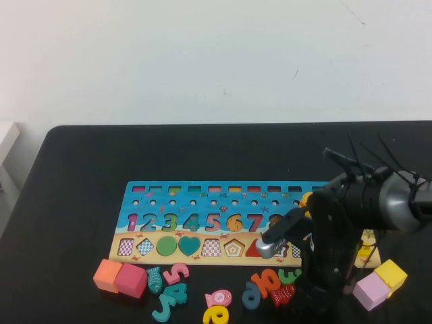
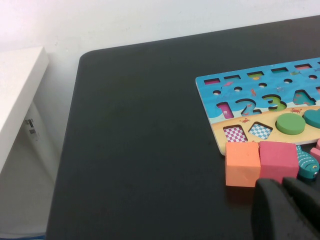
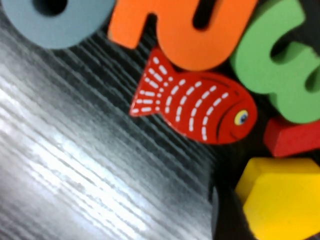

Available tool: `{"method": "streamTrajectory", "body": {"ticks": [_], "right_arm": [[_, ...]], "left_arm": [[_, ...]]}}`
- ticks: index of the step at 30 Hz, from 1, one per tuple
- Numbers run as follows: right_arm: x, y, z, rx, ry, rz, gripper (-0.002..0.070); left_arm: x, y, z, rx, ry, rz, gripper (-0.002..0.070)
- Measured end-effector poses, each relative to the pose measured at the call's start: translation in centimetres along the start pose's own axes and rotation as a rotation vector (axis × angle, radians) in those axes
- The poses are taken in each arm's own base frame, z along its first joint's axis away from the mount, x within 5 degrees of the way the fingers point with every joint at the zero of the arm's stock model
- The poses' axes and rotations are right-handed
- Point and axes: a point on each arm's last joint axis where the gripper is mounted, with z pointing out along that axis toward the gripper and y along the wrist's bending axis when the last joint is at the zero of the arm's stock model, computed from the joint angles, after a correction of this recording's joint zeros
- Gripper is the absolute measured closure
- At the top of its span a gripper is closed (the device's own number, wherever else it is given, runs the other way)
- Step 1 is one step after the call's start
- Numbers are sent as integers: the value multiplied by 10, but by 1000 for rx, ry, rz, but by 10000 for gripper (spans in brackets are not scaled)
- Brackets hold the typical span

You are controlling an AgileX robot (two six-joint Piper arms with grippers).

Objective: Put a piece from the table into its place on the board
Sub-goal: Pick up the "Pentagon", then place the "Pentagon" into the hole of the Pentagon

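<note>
The board lies across the middle of the black table. The place, a pentagon hollow with a yellow outline, is in its bottom row. My right arm bends down in front of the board's right end, with the right gripper low at the table among loose pieces. The right wrist view shows the yellow pentagon piece lying right against that gripper. The high view does not show the piece. My left gripper hovers shut and empty near the table's front left, just short of the orange cube.
A red fish, an orange number, a green number and a red piece crowd the pentagon. Pink cube, yellow cube and lilac cube stand along the front. A white shelf adjoins the table's left.
</note>
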Motion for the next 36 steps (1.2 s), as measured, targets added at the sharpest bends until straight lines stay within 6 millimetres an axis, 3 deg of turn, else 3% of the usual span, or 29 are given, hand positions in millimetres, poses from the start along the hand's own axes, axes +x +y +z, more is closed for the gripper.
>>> {"method": "streamTrajectory", "body": {"ticks": [4, 12, 16, 19, 31, 36], "right_arm": [[-6, -1, -13, -8, 12, 7, 300], [-22, 4, -78, -27, -80, -134, 300], [-34, 11, -88, -65, -104, -193, 300], [-49, 14, -86, -86, -103, -208, 300], [-109, 21, -45, -112, -86, -235, 300], [-125, 19, -43, -107, -119, -220, 300]], "left_arm": [[0, 0, 0, 0, 0, 0, 676], [0, 0, 0, 0, 0, 0, 677], [0, 0, 0, 0, 0, 0, 676], [0, 0, 0, 0, 0, 0, 677], [0, 0, 0, 0, 0, 0, 676], [0, 0, 0, 0, 0, 0, 676]]}}
